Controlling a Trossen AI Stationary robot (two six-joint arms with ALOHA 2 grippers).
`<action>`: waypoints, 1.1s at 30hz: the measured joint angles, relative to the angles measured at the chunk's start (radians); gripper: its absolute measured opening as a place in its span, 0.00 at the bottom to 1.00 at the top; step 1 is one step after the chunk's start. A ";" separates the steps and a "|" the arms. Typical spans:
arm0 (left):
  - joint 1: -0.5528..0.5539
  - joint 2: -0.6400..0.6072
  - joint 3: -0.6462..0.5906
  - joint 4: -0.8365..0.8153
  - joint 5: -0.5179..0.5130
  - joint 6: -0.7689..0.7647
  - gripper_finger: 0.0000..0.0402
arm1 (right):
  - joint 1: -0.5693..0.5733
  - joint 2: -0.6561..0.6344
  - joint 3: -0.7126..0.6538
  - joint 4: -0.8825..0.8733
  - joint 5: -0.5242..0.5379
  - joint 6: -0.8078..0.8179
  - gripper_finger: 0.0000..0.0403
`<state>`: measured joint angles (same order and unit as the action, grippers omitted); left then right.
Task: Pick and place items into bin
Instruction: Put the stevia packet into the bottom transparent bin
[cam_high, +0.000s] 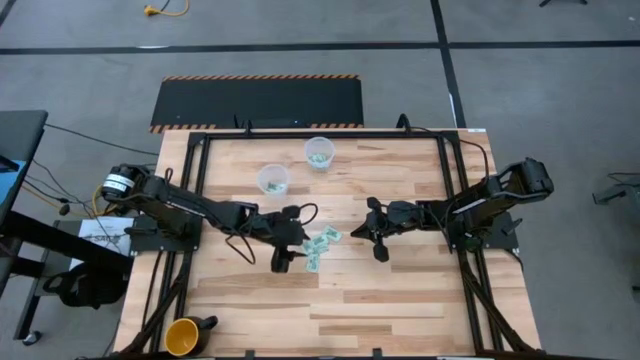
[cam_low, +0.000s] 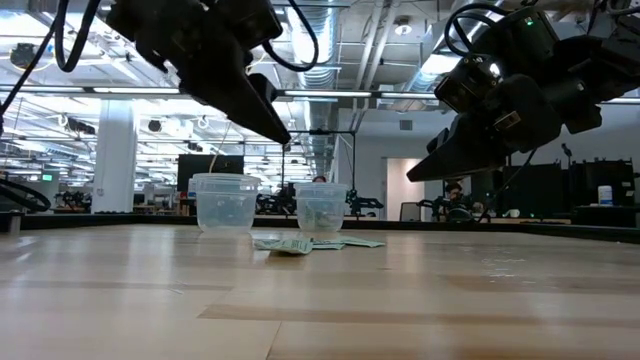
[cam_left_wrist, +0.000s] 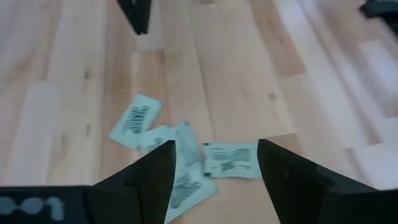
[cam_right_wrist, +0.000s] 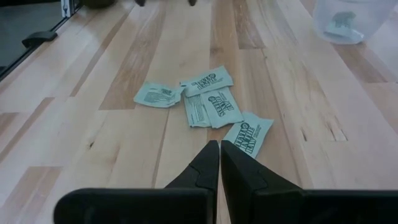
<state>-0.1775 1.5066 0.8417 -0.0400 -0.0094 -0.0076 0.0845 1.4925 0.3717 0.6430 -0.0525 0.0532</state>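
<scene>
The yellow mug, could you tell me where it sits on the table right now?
In the high view, the yellow mug sits at the table's bottom-left corner on the left arm's side, well apart from the packets lying mid-table.

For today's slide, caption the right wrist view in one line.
Shut right gripper points at small mint-green wrapped packets scattered on the wooden table, clear plastic cup beyond.

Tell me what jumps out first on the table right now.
A small cluster of mint-green and white packets lies mid-table, between the two grippers. The left gripper hangs open just above the cluster, empty, while the right gripper sits shut on the far side of it, pointing at the packets. Behind them, toward the table's far edge, stand two clear plastic cups, each already holding a few packets.
</scene>
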 joint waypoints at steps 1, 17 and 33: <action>-0.002 0.000 0.000 0.003 0.006 -0.014 0.54 | 0.000 0.000 0.000 0.000 0.000 0.000 0.02; -0.034 0.116 0.051 -0.019 0.002 -0.063 0.54 | 0.000 0.000 0.001 0.000 0.000 0.014 0.02; -0.067 0.317 0.175 -0.095 -0.048 0.005 0.54 | 0.009 -0.001 0.001 -0.033 0.000 0.035 0.02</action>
<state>-0.2449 1.8241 1.0168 -0.1353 -0.0578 -0.0029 0.0937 1.4918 0.3729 0.6101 -0.0525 0.0883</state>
